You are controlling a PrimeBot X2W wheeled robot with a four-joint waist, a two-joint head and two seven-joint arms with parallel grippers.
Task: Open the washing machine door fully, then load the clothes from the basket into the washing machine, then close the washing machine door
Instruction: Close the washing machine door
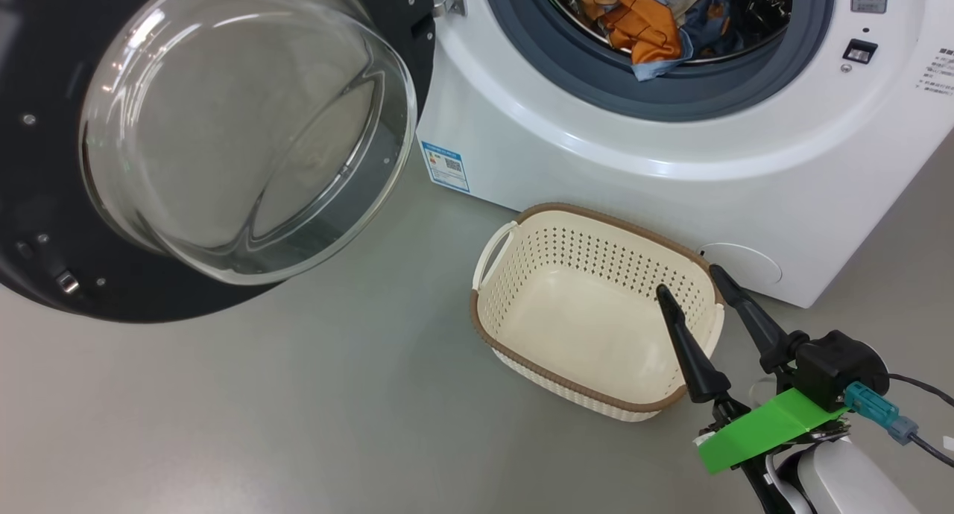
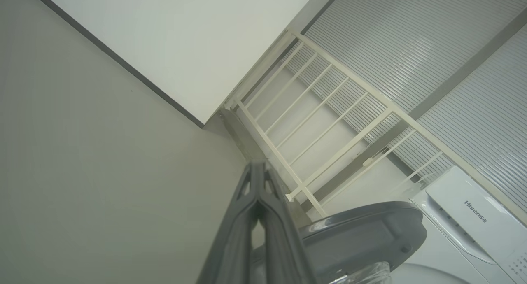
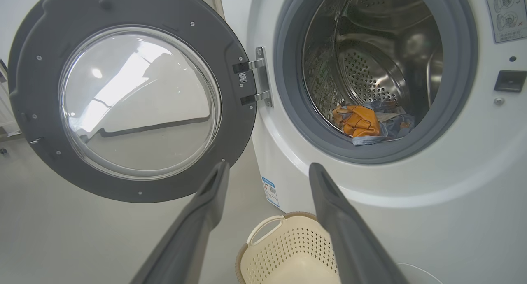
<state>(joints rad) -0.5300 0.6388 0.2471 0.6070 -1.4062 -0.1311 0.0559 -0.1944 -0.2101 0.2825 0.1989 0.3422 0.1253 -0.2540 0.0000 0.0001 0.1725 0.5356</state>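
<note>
Clothes [image 3: 362, 125] low in perforated drum [image 3: 366, 72]

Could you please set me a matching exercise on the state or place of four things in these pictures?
1. washing machine door
2. clothes
3. basket
4. right hand

A. empty
B. open, poised by the basket's rim
C. lying inside the drum
D. swung wide open

Pairs: 1-D, 2-C, 3-A, 4-B.

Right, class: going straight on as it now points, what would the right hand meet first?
The right hand would probably meet the white front of the washing machine, just below the door hinge; depth is unclear.
</note>
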